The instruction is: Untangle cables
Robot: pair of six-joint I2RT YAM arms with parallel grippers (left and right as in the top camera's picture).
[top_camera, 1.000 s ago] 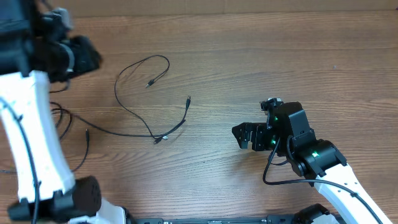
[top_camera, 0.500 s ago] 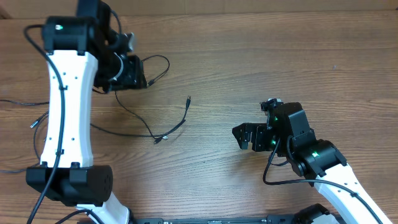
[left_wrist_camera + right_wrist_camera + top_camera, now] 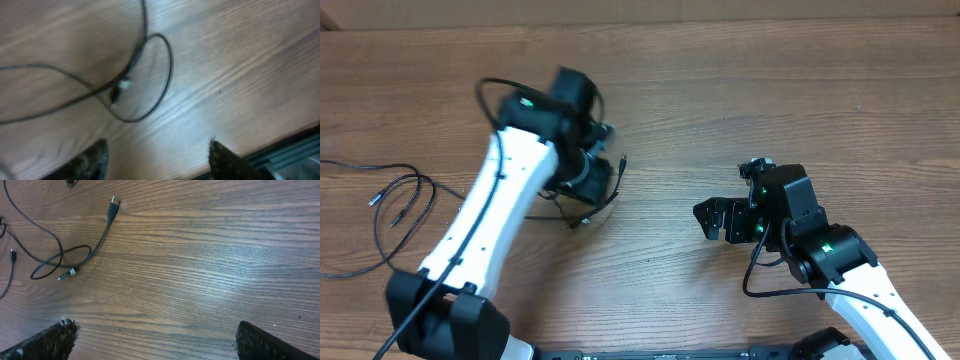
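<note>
Well to the left of the small loop [image 3: 171, 67] that the middle cable [image 3: 618, 185] makes on the wooden table [image 3: 770, 90], two more thin black cables [image 3: 405, 195] lie in loose open curves, apart from that loop, each ending in a small pale tip. Nearer the loop, the white left arm [image 3: 480, 230] reaches in from the table's near edge and passes over the strand that runs off the loop's left side, hiding part of it from overhead. The left gripper [image 3: 159, 152] is above the loop. Its wrist camera is blurred but shows the two fingers standing apart, with bare wood between them and the loop lying just ahead of them, untouched. A small silver plug [image 3: 122, 85] rests inside the loop, where the strands cross. From the loop's right side the cable climbs to a plug tip [image 3: 623, 158] lying free on the wood. Well to the right of the loop the right gripper [image 3: 712, 220] sits low over the table with its fingers spread wide and only wood grain between them, the loop far off to its upper left.
</note>
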